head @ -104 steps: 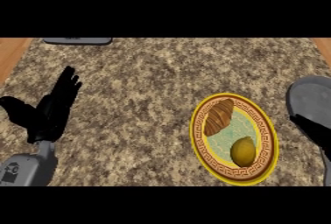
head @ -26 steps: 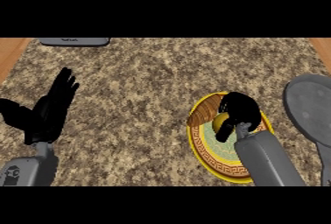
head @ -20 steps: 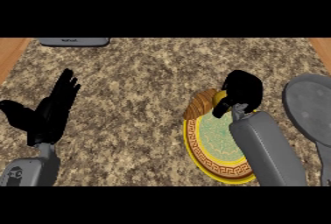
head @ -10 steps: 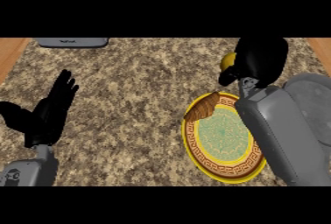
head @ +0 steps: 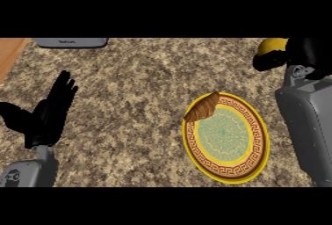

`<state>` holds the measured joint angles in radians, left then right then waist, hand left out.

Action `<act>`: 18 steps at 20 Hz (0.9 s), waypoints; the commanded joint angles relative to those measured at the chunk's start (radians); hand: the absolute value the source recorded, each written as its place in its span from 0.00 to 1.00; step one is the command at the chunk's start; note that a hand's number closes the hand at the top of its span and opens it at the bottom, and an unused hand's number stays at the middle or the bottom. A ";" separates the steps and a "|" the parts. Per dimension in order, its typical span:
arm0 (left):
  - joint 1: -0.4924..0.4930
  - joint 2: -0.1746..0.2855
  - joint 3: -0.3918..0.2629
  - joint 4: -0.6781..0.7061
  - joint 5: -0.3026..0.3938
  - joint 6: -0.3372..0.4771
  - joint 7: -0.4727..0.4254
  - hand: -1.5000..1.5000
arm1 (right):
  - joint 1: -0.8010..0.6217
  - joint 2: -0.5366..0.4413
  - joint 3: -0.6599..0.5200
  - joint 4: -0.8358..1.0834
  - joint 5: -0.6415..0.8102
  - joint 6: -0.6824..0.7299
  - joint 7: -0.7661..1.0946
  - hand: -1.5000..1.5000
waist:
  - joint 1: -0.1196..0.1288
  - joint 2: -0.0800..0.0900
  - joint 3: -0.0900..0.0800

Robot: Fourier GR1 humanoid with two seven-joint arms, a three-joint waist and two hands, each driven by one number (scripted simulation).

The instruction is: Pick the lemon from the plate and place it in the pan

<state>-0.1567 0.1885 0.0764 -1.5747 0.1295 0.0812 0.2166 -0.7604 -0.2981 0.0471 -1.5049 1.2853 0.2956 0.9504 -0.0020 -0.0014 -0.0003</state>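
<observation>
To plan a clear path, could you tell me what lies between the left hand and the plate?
In the head view, only bare speckled counter separates the left hand from the plate.

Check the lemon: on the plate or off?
Off. The lemon sits in the curled right hand, clear of the plate; only a croissant lies on it.

Speckled brown stone counter (head: 142, 79); brown croissant (head: 203, 107) right of its centre, lying tilted on the upper-left rim of the plate (head: 224, 173); flat grey object (head: 70, 42) cut off at the far edge, left side; wood strip (head: 12, 50) beyond the far-left corner.
</observation>
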 commanded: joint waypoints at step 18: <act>-0.038 -0.004 0.007 -0.025 -0.016 0.002 0.055 0.50 | 0.357 -0.236 -0.447 0.321 -0.277 -0.505 -0.605 1.00 | 0.008 0.006 0.001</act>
<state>-0.1606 0.1876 0.0816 -1.6229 0.1210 0.0771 0.2630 -0.4147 -0.5322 -0.3634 -1.3362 1.0559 -0.0976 0.4825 0.0019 0.0010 0.0009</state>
